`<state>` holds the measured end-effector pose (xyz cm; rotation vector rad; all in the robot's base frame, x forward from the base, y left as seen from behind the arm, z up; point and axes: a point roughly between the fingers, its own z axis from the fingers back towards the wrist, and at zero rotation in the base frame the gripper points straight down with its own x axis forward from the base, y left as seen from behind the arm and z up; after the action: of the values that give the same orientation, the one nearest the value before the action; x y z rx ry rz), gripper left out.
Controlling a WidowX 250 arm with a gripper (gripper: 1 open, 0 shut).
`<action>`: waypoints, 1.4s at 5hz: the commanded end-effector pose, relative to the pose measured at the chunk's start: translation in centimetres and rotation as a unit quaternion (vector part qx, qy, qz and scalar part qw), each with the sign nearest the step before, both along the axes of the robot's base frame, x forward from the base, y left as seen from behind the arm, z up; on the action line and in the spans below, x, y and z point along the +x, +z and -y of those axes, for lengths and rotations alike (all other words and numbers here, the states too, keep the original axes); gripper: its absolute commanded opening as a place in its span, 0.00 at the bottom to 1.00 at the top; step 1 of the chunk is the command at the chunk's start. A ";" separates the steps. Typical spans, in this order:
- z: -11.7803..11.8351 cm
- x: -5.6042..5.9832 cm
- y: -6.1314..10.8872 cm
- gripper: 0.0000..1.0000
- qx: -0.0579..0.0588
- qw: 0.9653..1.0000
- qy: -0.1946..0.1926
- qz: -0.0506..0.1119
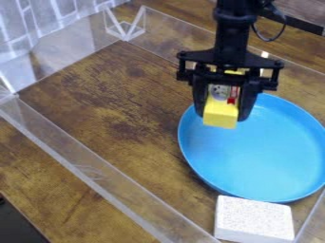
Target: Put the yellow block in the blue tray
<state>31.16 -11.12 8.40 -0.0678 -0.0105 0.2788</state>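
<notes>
counter point(114, 119): brown wood-grain surface. blue tray point(254, 157), round, raised rim, rests on the counter toward three o'clock. white speckled block point(254, 219) lies toward five o'clock, just beside the tray's near rim.

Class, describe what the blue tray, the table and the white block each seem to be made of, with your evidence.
Blue tray: probably smooth plastic, judging by its even, bright colour.
Table: wood or wood-look laminate, with brown, grain-like streaks.
White block: perhaps sponge or foam, matte; its speckled face suggests this, uncertainly.
</notes>
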 end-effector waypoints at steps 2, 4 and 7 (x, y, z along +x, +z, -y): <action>0.3 -0.9 2.6 0.00 -0.016 0.998 -0.047 0.041; 1.3 -1.2 0.4 0.00 -0.010 0.995 -0.089 0.038; 1.7 -0.7 -1.0 0.00 0.005 0.996 -0.076 0.044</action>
<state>29.46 -12.74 6.03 -0.0511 -0.0470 0.1162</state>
